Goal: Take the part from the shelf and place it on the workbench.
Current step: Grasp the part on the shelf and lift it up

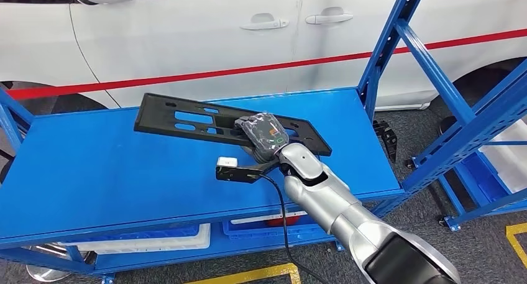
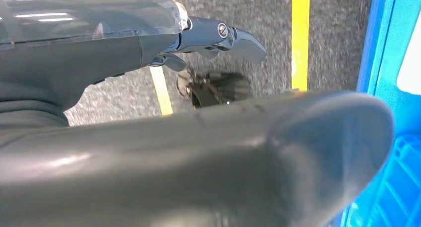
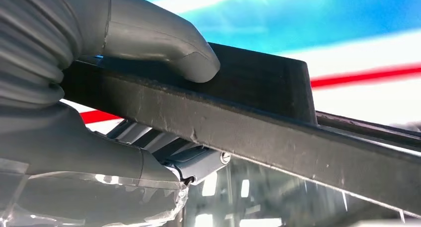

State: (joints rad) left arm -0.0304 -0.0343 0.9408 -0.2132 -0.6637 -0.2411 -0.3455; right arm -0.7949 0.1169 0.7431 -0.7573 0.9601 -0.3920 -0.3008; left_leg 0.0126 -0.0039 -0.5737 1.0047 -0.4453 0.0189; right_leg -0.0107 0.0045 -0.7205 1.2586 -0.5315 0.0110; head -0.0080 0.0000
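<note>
— Where is the part [image 1: 186,117]?
— Over the top board of the blue shelf [image 1: 93,172], toward the back, near the white car [image 1: 186,35].
— Looks like what?
— Long, flat and black, with slots cut through.
— Lying which way?
— Long way runs across the board, left end toward the back left, right end nearer the front right. Near side seems tipped up a bit.
— Held?
— Yes, by the right hand [image 1: 266,133], just right of the middle. In the right wrist view, thumb [image 3: 164,43] pressed on one face, darker fingers [image 3: 164,152] under the other.
— And the left hand [image 2: 208,172]?
— Hanging over grey floor with yellow lines [image 2: 300,38]. Fingers apart or curled, cannot tell.
— Any words to read?
— None clear enough.
</note>
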